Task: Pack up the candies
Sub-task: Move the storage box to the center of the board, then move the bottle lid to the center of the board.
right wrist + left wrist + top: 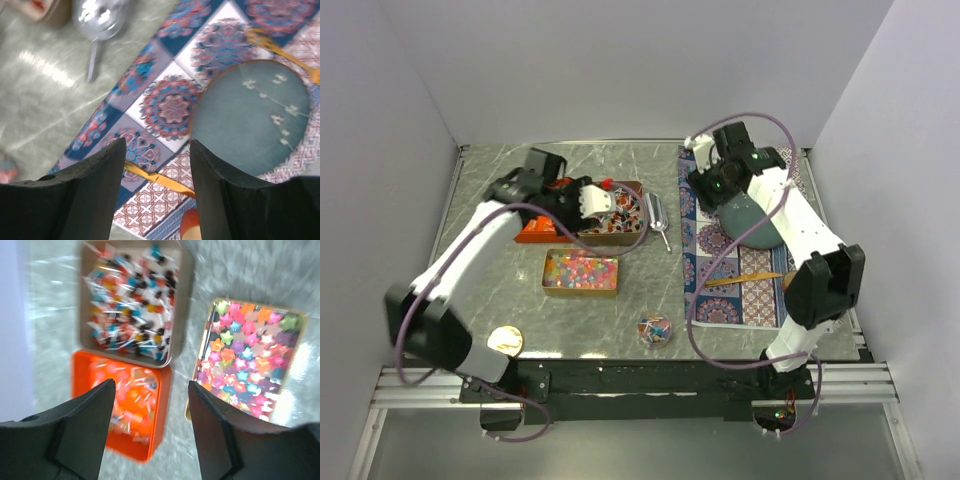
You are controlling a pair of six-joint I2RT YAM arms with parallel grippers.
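The candies lie in three open boxes. A tan box [127, 300] holds small wrapped pieces, an orange box [125, 405] holds more wrapped pieces, and a gold box [250, 360] holds multicoloured star-shaped pieces. In the top view they are the tan box [622, 215], the orange box [542, 228] and the gold box [580, 272]. My left gripper [152, 410] is open and empty above the boxes, over the orange box's right edge; the top view shows it [592, 200] too. My right gripper [157, 165] is open and empty above the patterned mat [170, 107].
A silver scoop [658, 215] lies right of the tan box. A teal plate [752, 222] and a gold spoon [750, 278] lie on the mat [715, 290]. A small round candy container [654, 330] and a gold round lid [505, 342] sit near the front edge.
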